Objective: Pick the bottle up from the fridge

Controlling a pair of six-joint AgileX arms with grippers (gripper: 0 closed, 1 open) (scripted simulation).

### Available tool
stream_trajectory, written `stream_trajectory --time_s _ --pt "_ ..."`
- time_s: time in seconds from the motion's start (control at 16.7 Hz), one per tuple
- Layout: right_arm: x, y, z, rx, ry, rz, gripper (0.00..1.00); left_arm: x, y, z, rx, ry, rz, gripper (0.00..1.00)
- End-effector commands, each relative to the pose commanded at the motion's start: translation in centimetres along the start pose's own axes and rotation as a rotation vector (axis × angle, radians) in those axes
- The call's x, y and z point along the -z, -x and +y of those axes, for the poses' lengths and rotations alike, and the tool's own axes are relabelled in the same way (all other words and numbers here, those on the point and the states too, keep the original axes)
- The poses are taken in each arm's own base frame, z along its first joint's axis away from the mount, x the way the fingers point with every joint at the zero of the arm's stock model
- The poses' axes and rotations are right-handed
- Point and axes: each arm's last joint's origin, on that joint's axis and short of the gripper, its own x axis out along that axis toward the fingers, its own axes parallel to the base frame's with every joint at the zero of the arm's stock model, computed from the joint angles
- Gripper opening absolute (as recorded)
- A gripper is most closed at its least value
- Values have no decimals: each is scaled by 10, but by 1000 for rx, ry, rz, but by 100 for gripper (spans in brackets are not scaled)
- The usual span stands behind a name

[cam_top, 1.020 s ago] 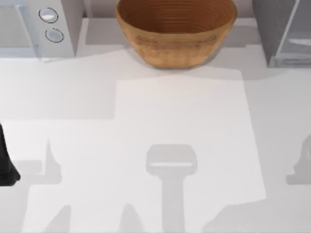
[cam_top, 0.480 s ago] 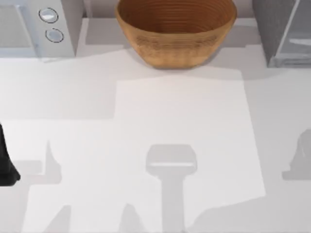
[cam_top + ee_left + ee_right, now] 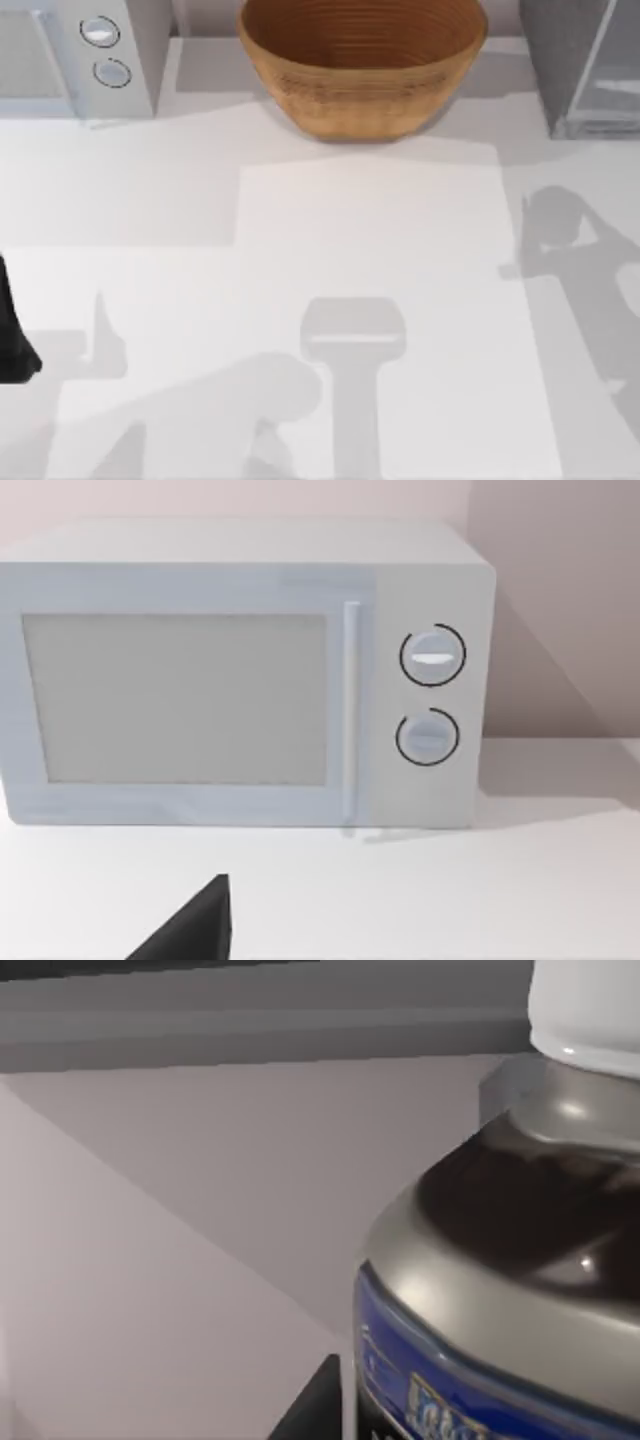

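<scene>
The bottle (image 3: 520, 1260) looms very close in the right wrist view. It has a round white cap, a greyish neck, dark contents and a blue label band. A dark tip of my right gripper (image 3: 312, 1405) shows just beside the bottle's base, with plain grey walls behind. The fridge (image 3: 565, 60) stands at the table's far right corner, with its pale glassy door panel (image 3: 615, 75) facing the right edge. My left gripper (image 3: 12, 340) is parked at the table's left edge, and its dark tip (image 3: 190, 930) points toward the microwave.
A white microwave (image 3: 70, 55) with two round knobs sits at the far left. A large wicker bowl (image 3: 362, 65) stands at the far middle. Arm shadows fall on the white table (image 3: 370, 230) at its right and lower middle.
A new arm-shaped shadow has spread over the table's right side, and another over the lower middle. My left arm has stayed put.
</scene>
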Motion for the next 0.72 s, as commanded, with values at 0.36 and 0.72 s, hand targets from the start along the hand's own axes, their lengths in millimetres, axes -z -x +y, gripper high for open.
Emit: stream_trajectory --time_s 0.36,0.72 --pt "49 -108 114 -21 -14 158 0 0 0 0 0 0 0 100" --pt "163 -135 237 51 51 291 0 0 0 0 0 0 0 100"
